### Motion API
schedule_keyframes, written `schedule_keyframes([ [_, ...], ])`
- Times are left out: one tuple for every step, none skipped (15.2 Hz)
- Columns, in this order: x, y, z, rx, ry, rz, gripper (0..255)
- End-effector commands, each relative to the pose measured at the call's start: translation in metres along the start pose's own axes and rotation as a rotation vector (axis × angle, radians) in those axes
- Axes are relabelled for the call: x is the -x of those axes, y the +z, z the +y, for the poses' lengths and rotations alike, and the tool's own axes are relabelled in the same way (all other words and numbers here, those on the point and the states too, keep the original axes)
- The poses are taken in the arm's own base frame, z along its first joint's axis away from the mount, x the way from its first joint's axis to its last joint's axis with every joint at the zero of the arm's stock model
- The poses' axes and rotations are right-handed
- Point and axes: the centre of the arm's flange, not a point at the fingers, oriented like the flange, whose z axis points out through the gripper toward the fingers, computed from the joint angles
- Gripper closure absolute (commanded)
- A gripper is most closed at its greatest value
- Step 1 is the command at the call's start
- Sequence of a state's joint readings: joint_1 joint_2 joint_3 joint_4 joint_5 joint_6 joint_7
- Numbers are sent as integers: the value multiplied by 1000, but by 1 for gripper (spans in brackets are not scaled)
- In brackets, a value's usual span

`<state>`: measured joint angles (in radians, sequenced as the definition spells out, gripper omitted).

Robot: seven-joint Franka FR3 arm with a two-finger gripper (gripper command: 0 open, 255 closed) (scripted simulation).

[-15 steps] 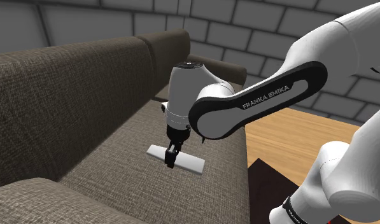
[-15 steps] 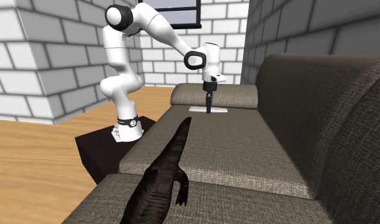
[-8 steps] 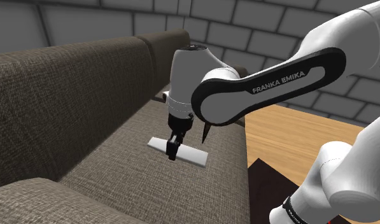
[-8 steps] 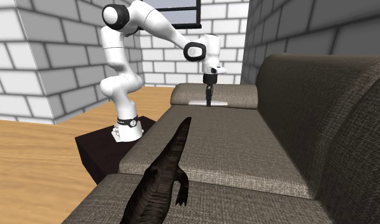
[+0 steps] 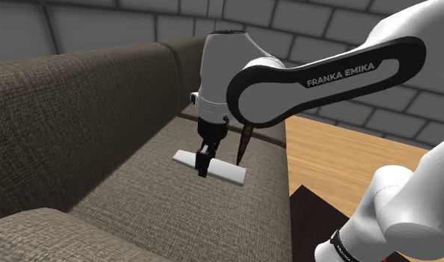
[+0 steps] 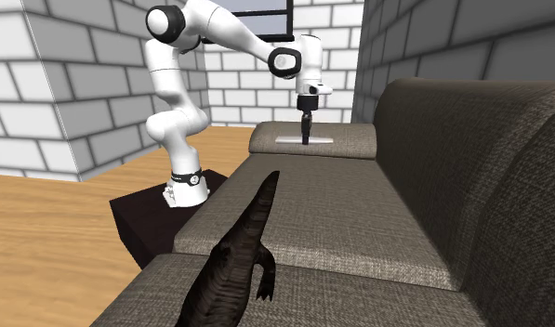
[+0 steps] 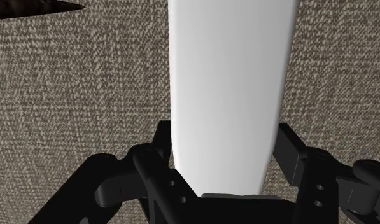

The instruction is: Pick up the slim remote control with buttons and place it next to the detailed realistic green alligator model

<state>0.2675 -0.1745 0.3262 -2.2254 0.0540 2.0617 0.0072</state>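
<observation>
The slim remote is drawn as a plain white slab. It hangs level, a little above the sofa seat, clasped across its middle by my black gripper, which is shut on it. In the wrist view the fingers press both long sides of the remote. The second exterior view has the remote and the gripper near the sofa's far armrest. The alligator looks dark, almost black, and lies on the near seat cushion. Its tail tip points toward the gripper.
The sofa backrest rises along the shoulder view's left. An armrest closes the seat's far end. My dark stand sits on the wood floor beside the sofa. Grey brick walls enclose the room.
The gripper has risen with the remote, lifting it off the seat cushion. The alligator has not moved.
</observation>
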Motion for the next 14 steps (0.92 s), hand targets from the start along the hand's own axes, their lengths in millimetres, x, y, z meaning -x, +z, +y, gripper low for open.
schedule_keyframes([
  [0,-11,-1,0,0,0,255],
  [0,-16,-1,0,0,0,255],
  [0,-21,-1,0,0,0,255],
  [0,-27,-1,0,0,0,255],
  [0,-32,-1,0,0,0,255],
  [0,-37,-1,0,0,0,255],
  [0,-42,-1,0,0,0,255],
  [0,-48,-1,0,0,0,255],
  [0,-53,0,0,0,0,255],
  [0,-54,0,0,0,0,255],
  [-4,-54,12,0,0,0,255],
  [-8,-54,25,0,0,0,255],
  [-12,-54,37,0,0,0,255],
  [-17,-54,50,0,0,0,255],
])
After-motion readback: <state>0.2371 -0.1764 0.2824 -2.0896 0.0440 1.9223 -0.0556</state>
